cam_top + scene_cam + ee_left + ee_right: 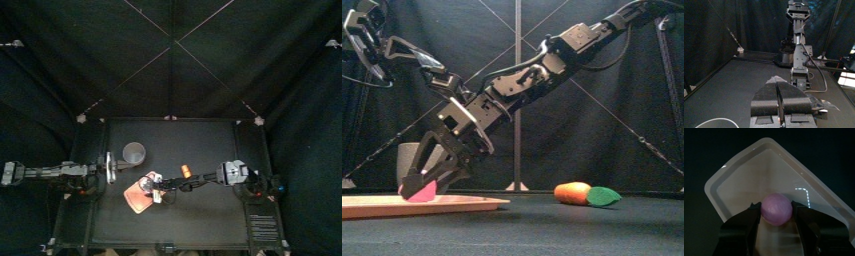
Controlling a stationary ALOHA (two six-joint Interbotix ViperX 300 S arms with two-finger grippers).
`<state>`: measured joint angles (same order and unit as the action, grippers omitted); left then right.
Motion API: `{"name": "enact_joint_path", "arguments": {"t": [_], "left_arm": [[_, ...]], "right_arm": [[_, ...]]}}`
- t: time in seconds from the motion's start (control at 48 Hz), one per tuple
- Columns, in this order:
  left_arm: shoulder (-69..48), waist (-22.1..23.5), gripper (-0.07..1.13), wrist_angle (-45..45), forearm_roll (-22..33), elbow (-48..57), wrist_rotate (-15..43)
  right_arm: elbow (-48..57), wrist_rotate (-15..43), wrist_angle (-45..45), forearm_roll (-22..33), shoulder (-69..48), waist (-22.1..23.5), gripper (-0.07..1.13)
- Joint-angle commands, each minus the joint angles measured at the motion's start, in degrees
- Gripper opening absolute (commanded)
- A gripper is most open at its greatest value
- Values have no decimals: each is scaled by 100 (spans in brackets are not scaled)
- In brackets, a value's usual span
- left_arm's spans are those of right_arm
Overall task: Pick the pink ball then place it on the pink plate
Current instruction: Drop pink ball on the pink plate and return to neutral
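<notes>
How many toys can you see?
2. The pink ball sits in the right gripper over the pink tray; the orange toy lies on the table beside it. More might hide in the grey cup.

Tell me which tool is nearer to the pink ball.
Right. The right tool grips the pink ball between its jaws, over the pink plate. The left tool rests apart at the table's left side, near the grey cup.
</notes>
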<state>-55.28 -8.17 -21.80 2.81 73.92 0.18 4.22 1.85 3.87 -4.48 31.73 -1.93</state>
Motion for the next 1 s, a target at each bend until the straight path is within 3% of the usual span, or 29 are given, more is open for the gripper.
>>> {"name": "enact_joint_path", "arguments": {"t": [0.021,0.25,0.458,1.0], "left_arm": [[18,-26,-2,-53,9,-70,9],[26,-26,-2,-53,9,-70,0],[26,-26,-2,-53,9,-53,-18],[26,-26,-2,-53,9,18,-26]], "right_arm": [[-141,-9,18,-9,-149,18,81],[-114,-18,-167,9,-255,18,95],[378,-9,-642,18,-650,35,96],[3621,-35,-3129,70,-3296,615,96]]}}
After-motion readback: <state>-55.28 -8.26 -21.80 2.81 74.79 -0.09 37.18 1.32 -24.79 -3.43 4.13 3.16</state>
